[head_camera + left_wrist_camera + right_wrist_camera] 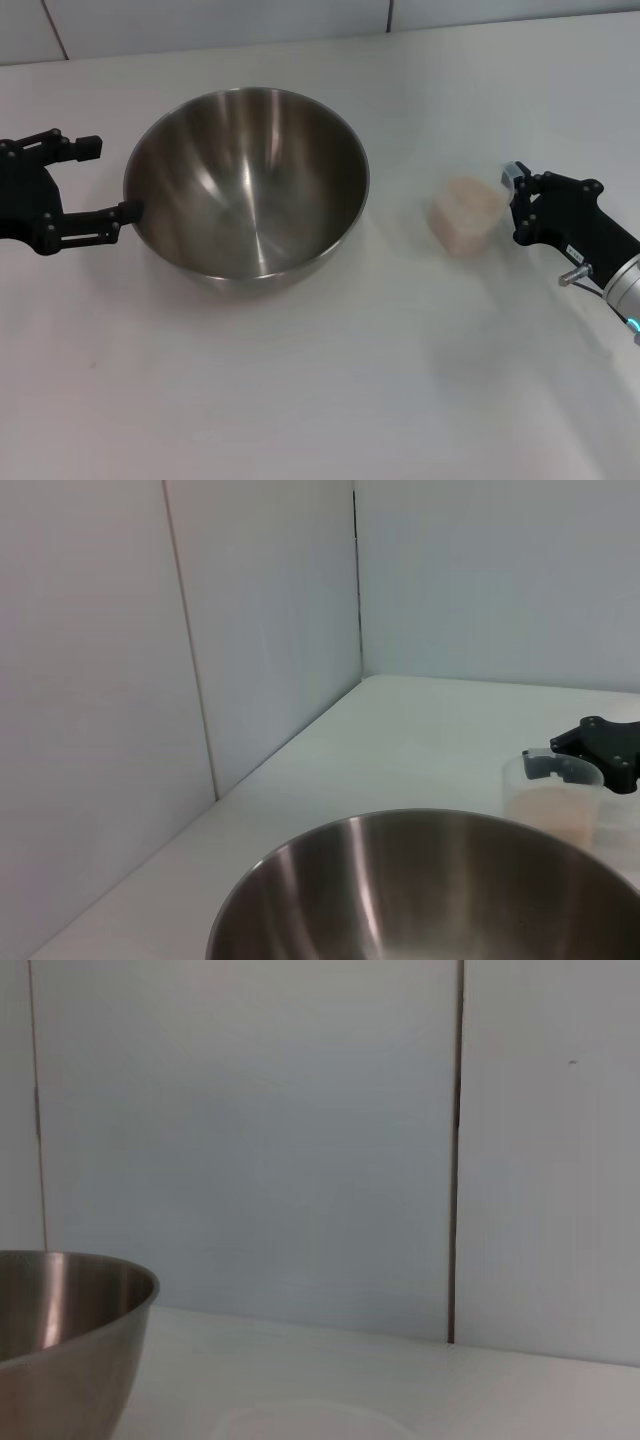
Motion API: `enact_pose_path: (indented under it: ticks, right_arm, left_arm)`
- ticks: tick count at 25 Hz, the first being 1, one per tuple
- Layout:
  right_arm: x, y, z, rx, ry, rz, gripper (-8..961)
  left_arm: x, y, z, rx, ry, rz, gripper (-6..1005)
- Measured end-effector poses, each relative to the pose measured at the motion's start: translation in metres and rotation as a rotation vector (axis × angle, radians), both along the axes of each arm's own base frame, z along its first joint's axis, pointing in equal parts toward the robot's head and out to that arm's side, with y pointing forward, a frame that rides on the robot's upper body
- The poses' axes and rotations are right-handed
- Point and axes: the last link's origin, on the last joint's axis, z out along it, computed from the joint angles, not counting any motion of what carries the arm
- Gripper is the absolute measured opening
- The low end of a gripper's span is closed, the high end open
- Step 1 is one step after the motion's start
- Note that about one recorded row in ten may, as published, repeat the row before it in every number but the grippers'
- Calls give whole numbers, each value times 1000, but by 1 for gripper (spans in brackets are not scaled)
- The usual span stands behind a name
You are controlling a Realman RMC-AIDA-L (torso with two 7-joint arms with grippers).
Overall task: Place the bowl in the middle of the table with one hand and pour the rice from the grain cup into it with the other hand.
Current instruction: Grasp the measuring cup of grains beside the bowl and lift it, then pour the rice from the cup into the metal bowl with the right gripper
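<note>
Your grain cup (466, 214) is thin, light plastic that will flex and could tip its rice (465, 195), so take it around the wall below the rim; it stands right of the bowl (247, 186), touching the right end effector (519, 205), whose grip I cannot tell. The steel bowl, rigid and slippery, sits mid-table with the left end effector (108, 178) released at its rim. The white table (330, 390) is smooth, with walls close behind.

left hand (110, 178): fingers spread wide, raised at far left | right hand (515, 200): low at right
</note>
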Motion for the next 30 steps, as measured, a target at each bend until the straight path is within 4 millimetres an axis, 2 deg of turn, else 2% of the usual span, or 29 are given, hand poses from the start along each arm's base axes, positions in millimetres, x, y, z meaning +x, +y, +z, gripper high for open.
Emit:
enact_pose_path:
  ticks: [1, 9, 16, 19, 20, 21, 24, 27, 28, 30]
  right_arm:
    - [0, 0, 0, 1, 1, 0, 82]
    - [-3, -5, 6, 47, 29, 24, 7]
    - [-9, -5, 17, 121, 75, 61, 8]
    - [-24, 0, 23, 195, 96, 132, 8]
    - [-37, 7, 27, 251, 85, 190, 8]
    - [-37, 7, 27, 251, 85, 190, 8]
    - [-61, 23, 29, 320, 49, 278, 8]
    - [-93, 47, 24, 359, -45, 387, 8]
    - [-93, 47, 24, 359, -45, 387, 8]
    - [-110, 57, 16, 378, -140, 439, 8]
  left_arm:
    - [0, 0, 0, -1, 0, -1, 860]
    - [0, -1, -1, -8, 7, -4, 860]
    - [0, -1, -2, -13, 9, -6, 860]
    - [0, -2, -2, -17, 9, -8, 859]
    - [0, -2, -2, -19, 9, -10, 859]
    - [0, -2, -2, -19, 9, -10, 859]
    - [0, -2, -2, -21, 10, -11, 859]
    - [0, -2, -2, -22, 11, -12, 859]
    - [0, -2, -2, -22, 11, -12, 859]
    - [0, -2, -2, -22, 11, -11, 859]
